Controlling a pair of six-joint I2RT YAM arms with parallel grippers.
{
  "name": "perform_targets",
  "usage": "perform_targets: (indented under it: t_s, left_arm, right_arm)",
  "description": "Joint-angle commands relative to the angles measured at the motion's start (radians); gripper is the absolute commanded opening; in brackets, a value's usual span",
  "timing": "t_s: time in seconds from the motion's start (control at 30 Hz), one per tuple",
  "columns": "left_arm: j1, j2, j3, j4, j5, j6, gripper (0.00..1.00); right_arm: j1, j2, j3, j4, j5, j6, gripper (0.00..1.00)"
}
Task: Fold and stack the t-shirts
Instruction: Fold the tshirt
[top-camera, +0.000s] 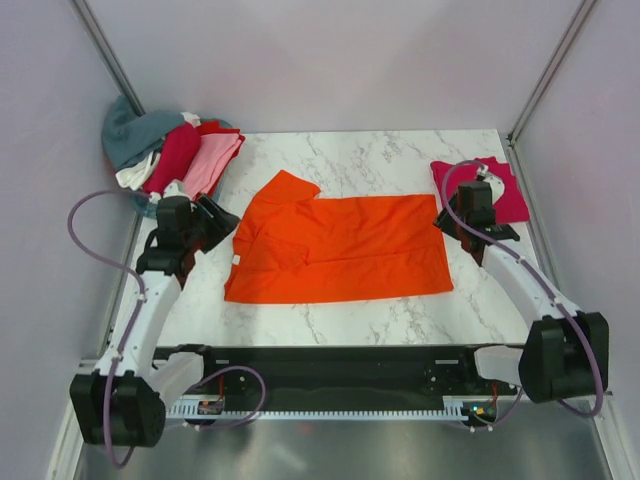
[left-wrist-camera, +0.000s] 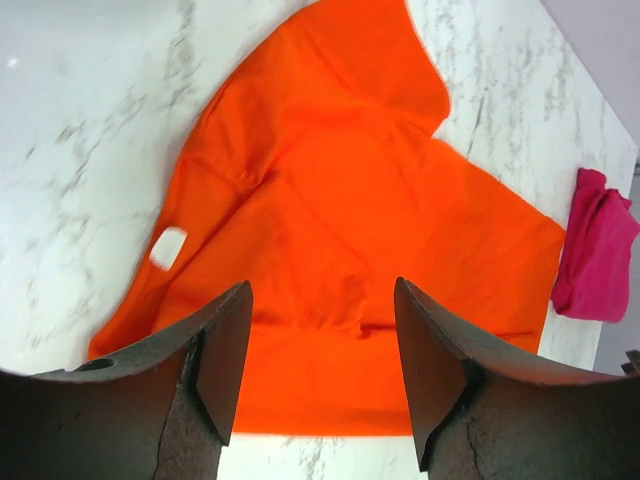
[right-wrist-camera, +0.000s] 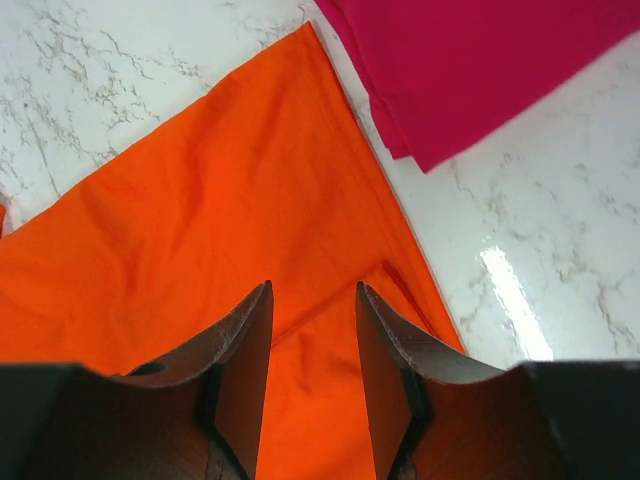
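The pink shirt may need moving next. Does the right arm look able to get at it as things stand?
Probably yes: the crimson-pink t-shirt lies uncovered just beside the right gripper, whose jaws stand open and empty over the edge of the orange t-shirt.

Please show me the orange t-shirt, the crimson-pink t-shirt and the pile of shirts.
orange t-shirt (top-camera: 345, 250): top view, middle of its body.
crimson-pink t-shirt (top-camera: 512, 192): top view, its right part.
pile of shirts (top-camera: 215, 160): top view, its light pink part.
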Motion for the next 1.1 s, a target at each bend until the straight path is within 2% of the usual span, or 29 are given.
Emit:
perform_targets:
  t_s: [0.0,0.1,0.23,0.33,0.63,0.8,1.07]
  left_arm:
    - [0.005,0.134,0.071,0.182,0.093,0.123,0.66]
    - [0.005,0.287,0.138,0.239,0.124,0.112,0.67]
    - [-0.021,0.406,0.194,0.340,0.127,0.104,0.68]
    - [-0.061,0.541,0.272,0.377,0.104,0.135,0.73]
    - [-0.104,0.910,0.627,0.342,0.087,0.213,0.73]
    - [-0.107,1.041,0.767,0.316,0.066,0.253,0.71]
    - [-0.120,1.154,0.850,0.308,0.021,0.281,0.69]
  right_arm:
    - [0.002,0.121,0.103,0.073,-0.032,-0.102,0.46]
    - [0.002,0.265,0.206,0.100,-0.020,-0.134,0.46]
    - [0.004,0.400,0.297,0.101,0.007,-0.157,0.46]
    - [-0.001,0.501,0.377,0.099,0.000,-0.174,0.47]
    - [-0.009,0.761,0.587,0.097,-0.002,-0.191,0.48]
    - [-0.026,0.859,0.662,0.090,-0.003,-0.192,0.47]
    - [-0.026,0.923,0.704,0.073,0.044,-0.235,0.47]
